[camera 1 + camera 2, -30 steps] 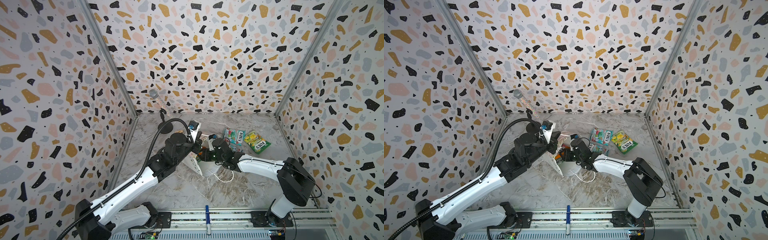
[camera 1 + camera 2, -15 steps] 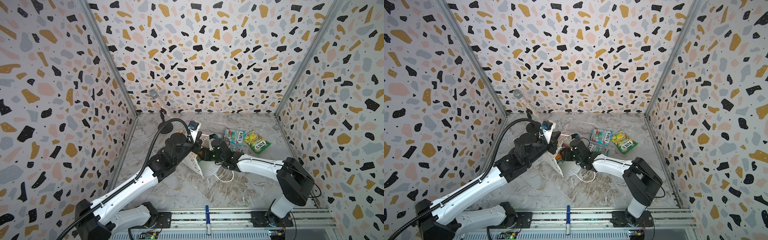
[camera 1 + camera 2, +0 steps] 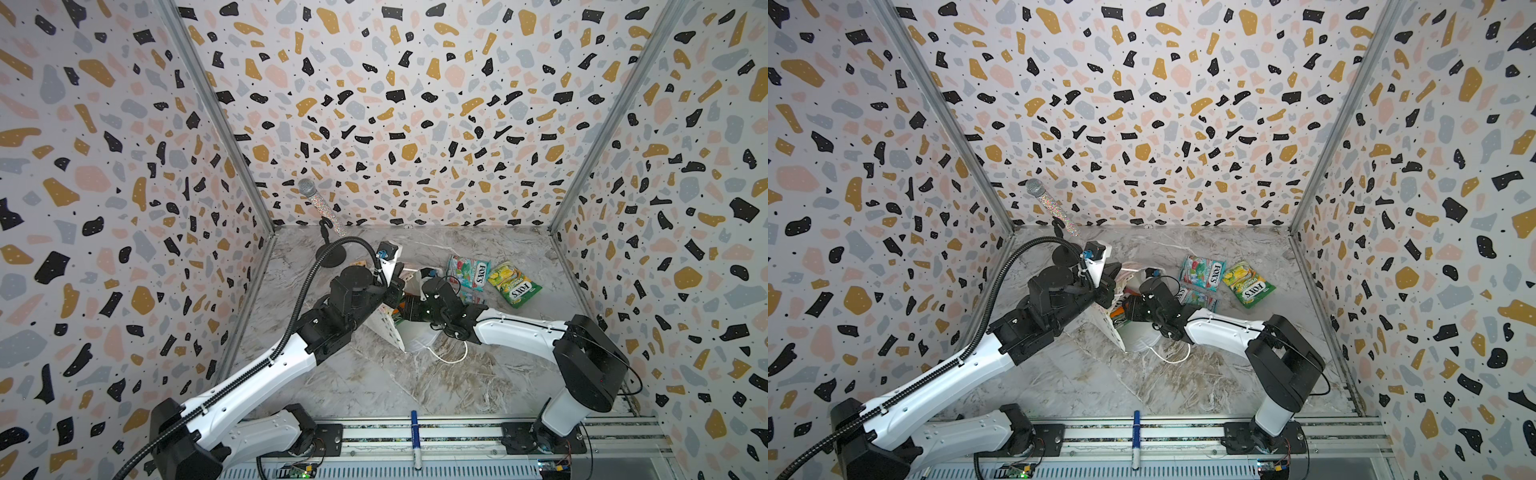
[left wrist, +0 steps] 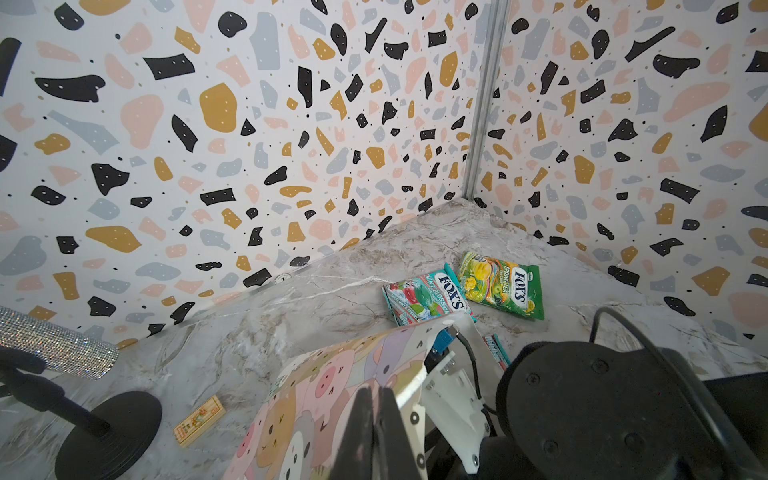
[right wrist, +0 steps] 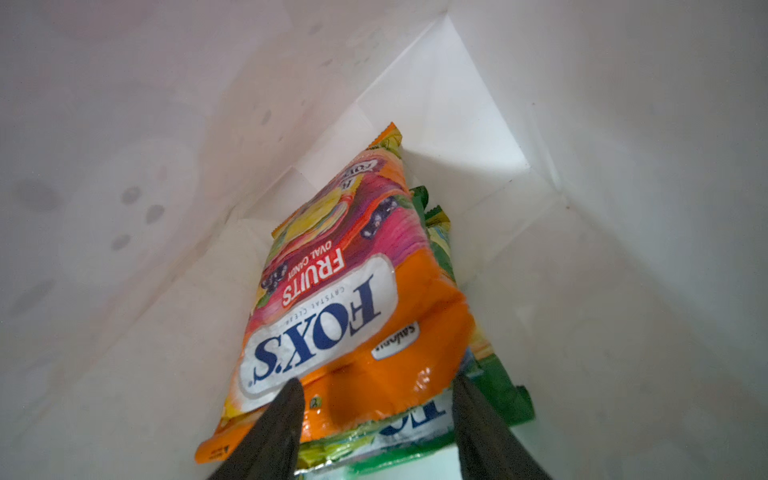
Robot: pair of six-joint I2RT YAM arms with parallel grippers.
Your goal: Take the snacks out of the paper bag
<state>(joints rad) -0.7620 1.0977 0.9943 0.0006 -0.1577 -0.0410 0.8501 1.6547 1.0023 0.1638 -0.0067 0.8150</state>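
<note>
The paper bag (image 3: 388,332) (image 3: 1111,328) lies tipped over mid-table, white with dots on one side and cartoon animals on its outer face (image 4: 299,395). My left gripper (image 4: 377,399) (image 3: 395,291) is shut on the bag's rim. My right gripper (image 5: 376,380) (image 3: 405,309) is inside the bag and open, its fingers on either side of the near end of an orange snack packet (image 5: 345,299). Yellow-green packets (image 5: 498,382) lie under the orange one. Out on the table lie a teal-red packet (image 3: 467,272) (image 4: 428,296), a yellow-green one (image 3: 514,284) (image 4: 500,284) and a second teal one (image 3: 1198,297) partly under my right arm.
A glittery microphone (image 3: 320,203) on a black stand (image 3: 330,257) is at the back left. A small tan block (image 4: 199,419) lies near its base. The bag's white cord handle (image 3: 451,357) trails on the marble. A blue marker (image 3: 415,436) rests on the front rail.
My right arm has edged slightly further into the bag's mouth. The left arm and the bag have stayed where they were.
</note>
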